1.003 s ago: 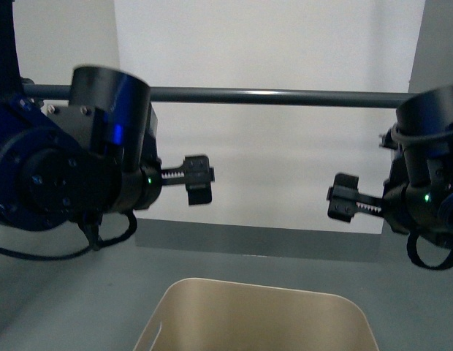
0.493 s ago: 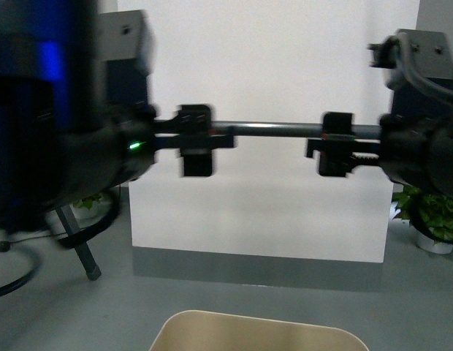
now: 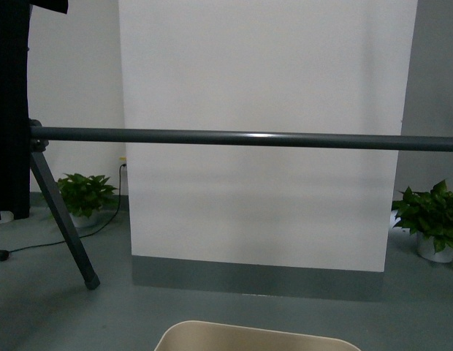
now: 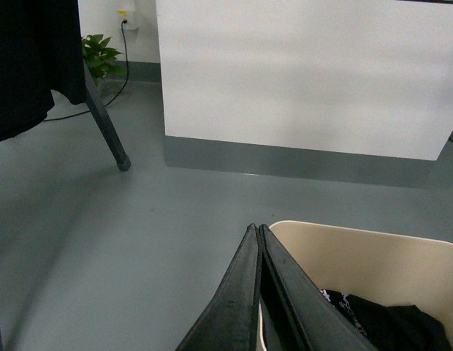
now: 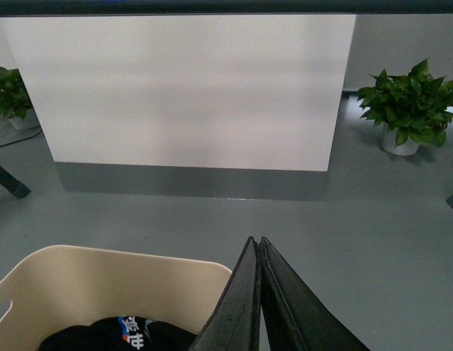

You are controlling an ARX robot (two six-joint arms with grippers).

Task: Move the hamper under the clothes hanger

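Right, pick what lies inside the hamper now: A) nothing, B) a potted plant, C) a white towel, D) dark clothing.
D: both wrist views show dark clothing lying in the beige hamper, one piece with coloured print.

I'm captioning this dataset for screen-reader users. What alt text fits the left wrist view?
The left gripper, fingers closed together, hangs over the left rim of a beige hamper holding dark clothes. Beyond lie grey floor, a white panel and the clothes hanger leg.
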